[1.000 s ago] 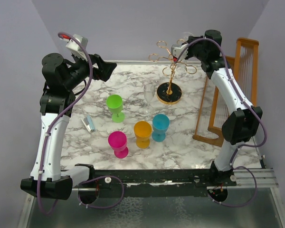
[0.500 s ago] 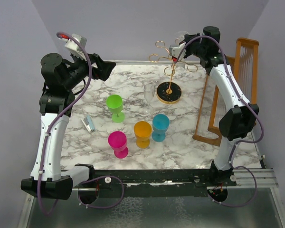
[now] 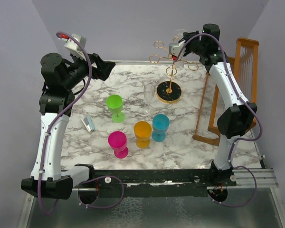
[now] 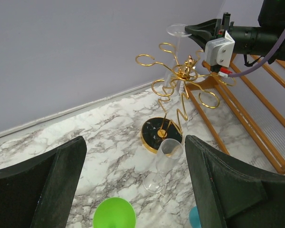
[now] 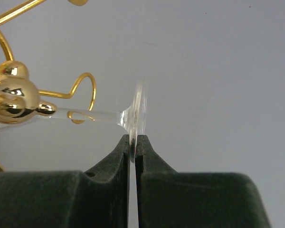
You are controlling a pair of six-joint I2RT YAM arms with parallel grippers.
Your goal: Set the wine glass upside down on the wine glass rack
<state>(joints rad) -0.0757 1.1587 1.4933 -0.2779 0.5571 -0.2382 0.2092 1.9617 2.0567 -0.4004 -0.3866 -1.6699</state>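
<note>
Marble table (image 3: 123, 85) | right hand (image 5: 134, 140) pinches wine glass (image 5: 137, 114) by foot | bowl faint among wine glass rack (image 4: 186, 72) | left hand (image 3: 103, 70) spread

At the far side of the marbled desk (image 3: 128, 80), my top feed shows the wine glass rack (image 3: 169, 71) standing upright. It is a thin gold pole on a round black, gold-rimmed base, with ring-ended arms fanning out beneath a gold knob. The clear wine glass (image 4: 177, 45) hangs inverted beside the rack's top, foot uppermost and bowl down among the arms. My right end effector (image 5: 133, 138) pinches its flat foot edge-on between closed fingers. The stem runs close past the knob and one looped arm; I cannot tell whether it sits inside a ring.
</note>
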